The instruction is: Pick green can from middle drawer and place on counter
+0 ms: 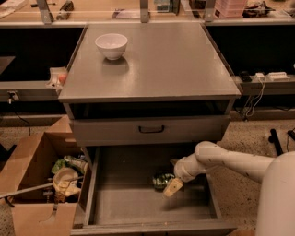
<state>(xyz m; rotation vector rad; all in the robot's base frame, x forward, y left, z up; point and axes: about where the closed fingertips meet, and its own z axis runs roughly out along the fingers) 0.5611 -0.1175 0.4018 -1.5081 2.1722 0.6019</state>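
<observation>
The green can (161, 180) lies on its side on the flat bottom of the open middle drawer (138, 203), right of centre. My gripper (169, 185) reaches in from the right on a white arm and sits right at the can, its tan fingertip (172, 188) just beside and in front of it. The can is partly hidden by the gripper. The counter (161, 64) is the flat grey cabinet top above, with a white bowl (111, 45) at its back left.
A closed grey drawer front with a black handle (151, 129) sits above the open drawer. An open cardboard box (41, 184) with clutter stands on the floor to the left. A tan bench (138, 9) runs along the back.
</observation>
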